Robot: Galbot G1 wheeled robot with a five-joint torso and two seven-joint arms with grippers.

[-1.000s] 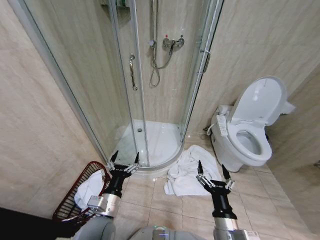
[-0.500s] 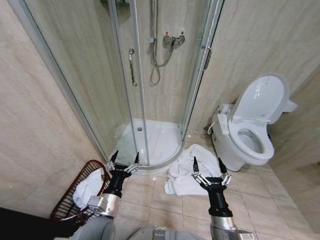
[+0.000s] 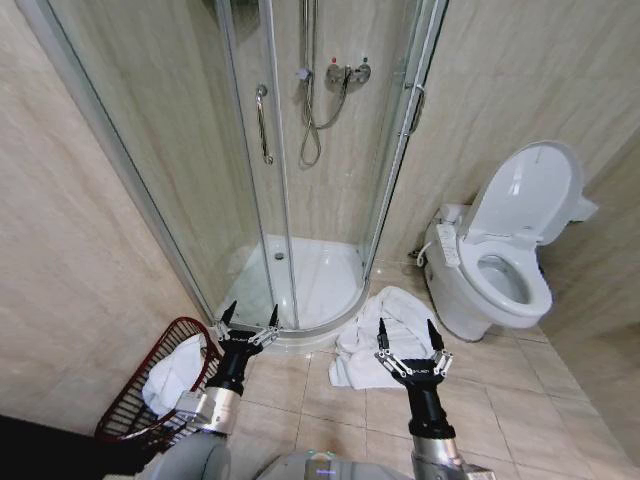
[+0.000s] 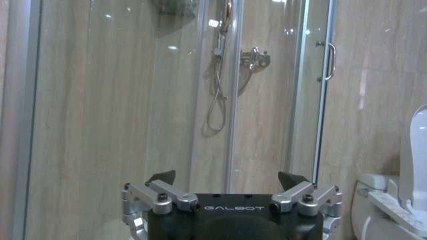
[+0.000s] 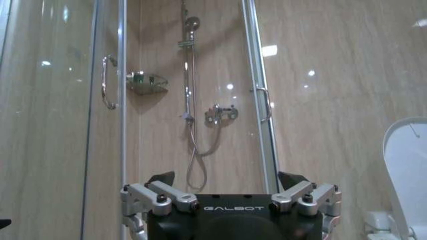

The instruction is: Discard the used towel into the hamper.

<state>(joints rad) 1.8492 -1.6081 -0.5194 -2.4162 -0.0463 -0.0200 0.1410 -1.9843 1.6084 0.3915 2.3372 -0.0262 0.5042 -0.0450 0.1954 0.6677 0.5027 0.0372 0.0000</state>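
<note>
Hamper [image 3: 150, 390] base behind left arm

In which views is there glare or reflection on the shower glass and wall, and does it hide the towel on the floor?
Head view: soft, even light, straight lines bowed near the edges; the towel on the floor tiles is plainly visible beside the shower enclosure. Left wrist view: bright light spots reflect on the glass. Right wrist view: several glare spots on the glossy wall tiles and glass.

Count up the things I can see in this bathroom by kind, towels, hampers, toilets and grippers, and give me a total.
Towels: 2, one on the floor and one in the hamper
Hampers: 1
Toilets: 1
Grippers: 2, the left gripper and the right gripper, both with fingers open
Total: 6
</note>
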